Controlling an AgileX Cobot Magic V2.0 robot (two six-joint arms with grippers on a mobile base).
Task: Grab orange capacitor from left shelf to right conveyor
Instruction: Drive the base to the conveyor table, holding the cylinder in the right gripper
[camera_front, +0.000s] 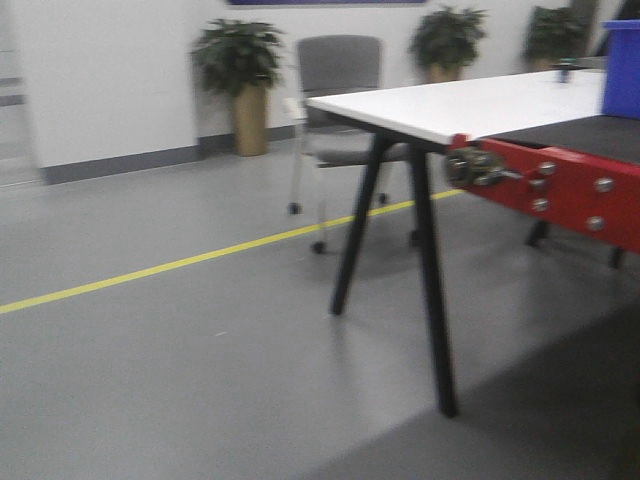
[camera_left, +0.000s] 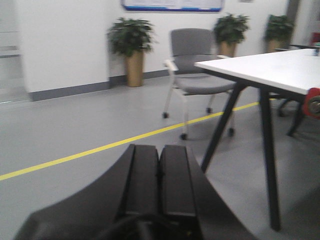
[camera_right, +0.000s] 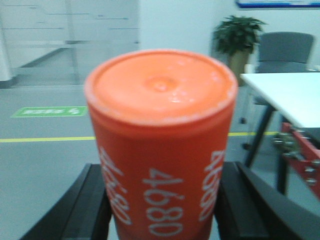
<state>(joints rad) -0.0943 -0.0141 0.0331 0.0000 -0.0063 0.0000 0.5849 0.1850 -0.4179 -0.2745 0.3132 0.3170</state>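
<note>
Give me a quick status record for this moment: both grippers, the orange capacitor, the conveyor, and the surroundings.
left gripper: shut, empty
right gripper: shut on the orange capacitor
orange capacitor: upright, not yet on the belt
right conveyor: black belt on red frame, beside the white table
left shelf: not in view
surroundings: grey chair, potted plants, yellow floor line

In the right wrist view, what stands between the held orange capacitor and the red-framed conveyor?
In the right wrist view, only grey floor and a black leg of the white table lie between the orange capacitor and the right conveyor.
</note>
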